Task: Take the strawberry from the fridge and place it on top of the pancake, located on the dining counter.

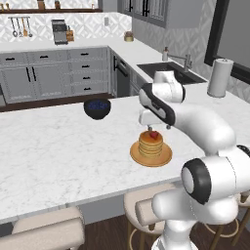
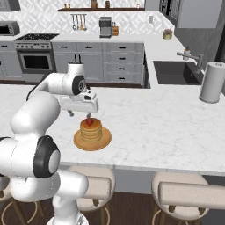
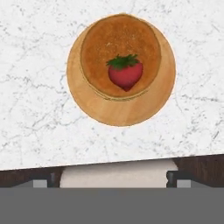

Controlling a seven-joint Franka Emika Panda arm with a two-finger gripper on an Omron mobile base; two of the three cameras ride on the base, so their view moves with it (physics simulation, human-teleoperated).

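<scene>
The strawberry (image 1: 153, 135) (image 2: 89, 122) (image 3: 125, 73) lies on top of the pancake (image 1: 150, 145) (image 2: 91, 131) (image 3: 105, 43), a golden-brown stack on a round wooden plate. The plate rests on the white marble dining counter (image 1: 58, 151) (image 2: 167, 127) (image 3: 35, 109), near its front edge. My gripper (image 1: 156, 127) (image 2: 80, 114) (image 3: 110, 179) hovers just above the stack, pointing down, open and holding nothing. Its two dark fingertips (image 3: 41, 181) stand wide apart, clear of the fruit. The fridge is out of view.
A dark bowl (image 1: 97, 108) sits farther back on the dining counter. A paper towel roll (image 1: 219, 78) (image 2: 212, 82) stands to the right beside the dark sink (image 1: 171, 71) (image 2: 176, 72). Beige stools (image 1: 49, 229) (image 2: 189, 193) line the near edge.
</scene>
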